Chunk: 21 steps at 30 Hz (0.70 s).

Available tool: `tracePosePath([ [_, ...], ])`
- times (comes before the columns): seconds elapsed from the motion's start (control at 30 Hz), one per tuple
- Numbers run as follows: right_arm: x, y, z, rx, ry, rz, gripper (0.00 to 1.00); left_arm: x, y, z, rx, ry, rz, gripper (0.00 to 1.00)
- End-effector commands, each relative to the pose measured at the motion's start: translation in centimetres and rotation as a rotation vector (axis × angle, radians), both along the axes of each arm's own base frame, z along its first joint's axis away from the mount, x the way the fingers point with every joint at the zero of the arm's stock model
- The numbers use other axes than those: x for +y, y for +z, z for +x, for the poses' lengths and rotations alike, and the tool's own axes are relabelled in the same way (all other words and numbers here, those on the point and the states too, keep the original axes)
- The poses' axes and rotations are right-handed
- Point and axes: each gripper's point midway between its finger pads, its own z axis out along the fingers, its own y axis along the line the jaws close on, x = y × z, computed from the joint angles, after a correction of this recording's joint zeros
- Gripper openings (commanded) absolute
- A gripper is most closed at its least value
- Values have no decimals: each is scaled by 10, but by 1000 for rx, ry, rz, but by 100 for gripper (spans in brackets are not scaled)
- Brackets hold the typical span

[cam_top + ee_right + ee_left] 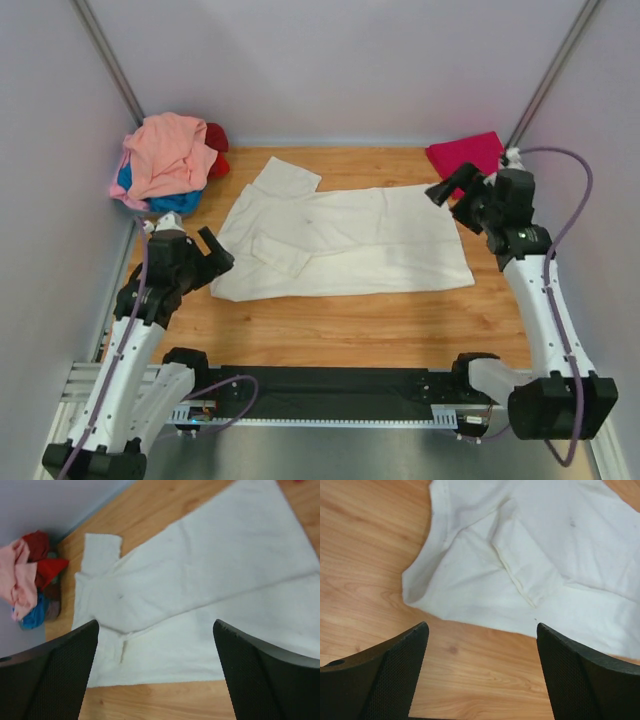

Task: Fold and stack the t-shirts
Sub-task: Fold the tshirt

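At the near edge a black rail carries the bases of both arms. Behind it lies the counter, of light brown wood with visible grain. Pale walls close the space on three sides, and thin metal posts rise in the two far corners.

The left gripper is at the near left of the counter, its fingers spread wide and holding nothing, just beside the left end of the cream-white t-shirt. This shirt lies flat across the middle of the counter. One sleeve points to the far side and the other is laid over the body. The right gripper is above the far right corner of the same shirt, also spread wide and empty.

Just behind the right gripper, in the far right corner, lies the magenta t-shirt, flat. In the far left corner is a loose heap: the salmon-pink t-shirt on top, the blue t-shirt under it, and the red t-shirt at the right side.
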Motion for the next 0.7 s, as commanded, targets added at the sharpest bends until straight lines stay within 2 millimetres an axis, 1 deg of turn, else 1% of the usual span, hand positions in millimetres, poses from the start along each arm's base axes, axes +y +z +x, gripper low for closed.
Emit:
tracePosePath([
  [0.0,76,27,1,-24,230,-159,94,-15,20,-28,9,-179,-5,95],
  [0.03,123,50,-4,-70,354,-180,92,-15,23,-32,16,-190,2,95],
  [0.07,141,39,-7,-17,408,-219,90,-11,26,-34,22,-189,28,95],
  [0.1,158,18,4,37,447,-301,84,-6,28,-36,21,-219,79,95],
  [0.13,195,21,-4,35,544,-337,82,-2,37,-41,20,-227,110,95],
  [0.17,212,17,-2,43,587,-369,80,9,40,-40,19,-206,170,95],
  [0.2,246,-20,-6,110,709,-446,75,17,48,-42,10,-181,200,96],
  [0.23,262,-12,-4,108,749,-466,71,22,51,-41,0,-171,229,96],
  [0.27,273,-20,-3,127,773,-507,67,22,55,-40,-18,-178,238,96],
  [0.3,293,-34,-10,151,837,-548,60,22,57,-38,-49,-179,239,96],
  [0.33,306,-61,-8,200,894,-601,57,22,57,-37,-62,-161,229,96],
  [0.37,319,-59,-7,196,922,-615,54,23,57,-37,-72,-149,225,96],
  [0.4,331,-63,-9,194,958,-627,53,23,58,-37,-91,-144,220,95],
  [0.43,347,-70,-18,189,1011,-650,53,24,58,-38,-90,-139,221,95],
  [0.47,354,-95,-19,232,1049,-696,53,28,59,-39,-92,-113,228,95],
  [0.5,371,-84,-19,184,1067,-702,53,30,60,-42,-98,-101,231,95],
  [0.53,378,-93,-22,195,1095,-718,53,31,61,-42,-103,-94,233,95],
  [0.57,385,-106,-22,206,1116,-740,53,32,62,-43,-110,-90,233,95],
  [0.6,399,-104,-24,174,1144,-740,55,32,64,-45,-121,-84,231,95],
  [0.63,408,-107,-24,157,1164,-741,57,33,65,-45,-127,-79,232,95],
  [0.67,414,-123,-24,164,1190,-762,58,35,66,-46,-132,-67,235,95],
])
